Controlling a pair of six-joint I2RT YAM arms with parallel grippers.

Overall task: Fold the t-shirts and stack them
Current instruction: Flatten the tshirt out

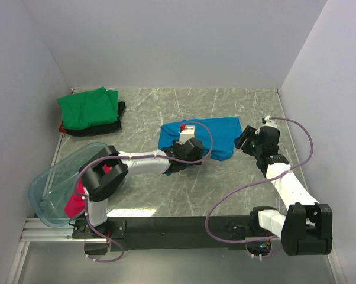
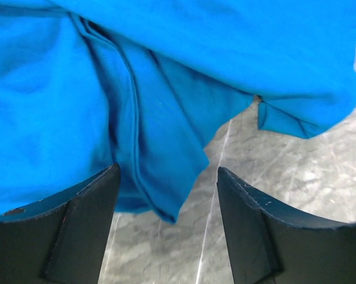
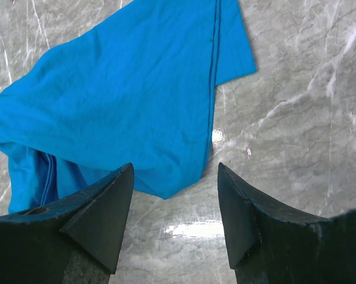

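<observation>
A bright blue cloth short-sleeved t-shirt (image 1: 216, 137) lies loosely spread near the middle of the grey marbled tabletop (image 1: 225, 195), rumpled and folded over on itself along its near edge. Both arms are reaching for it.

The left end effector (image 1: 188, 155) sits over the shirt's near-left part. In the left wrist view, the left end effector (image 2: 168, 171) has its two dark fingers spread apart with nothing pinched. A hanging fold of the blue shirt (image 2: 166, 71) drops between them, and bare tabletop shows to the right of it.

The right end effector (image 1: 246, 141) is just beside the shirt's right edge. In the right wrist view it (image 3: 175, 167) is also parted and empty-handed, and a pointed corner of the blue shirt (image 3: 119, 106) reaches down into the gap between the fingers.

In the far left corner a folded green t-shirt (image 1: 86, 108) rests on top of a black t-shirt (image 1: 114, 123), of which only the near and right edges show.

At the near left, a clear plastic bin (image 1: 51, 177) sits tilted at the tabletop's edge, with a bunched magenta-red cloth (image 1: 76, 202) inside it, partly hidden behind the left arm.
</observation>
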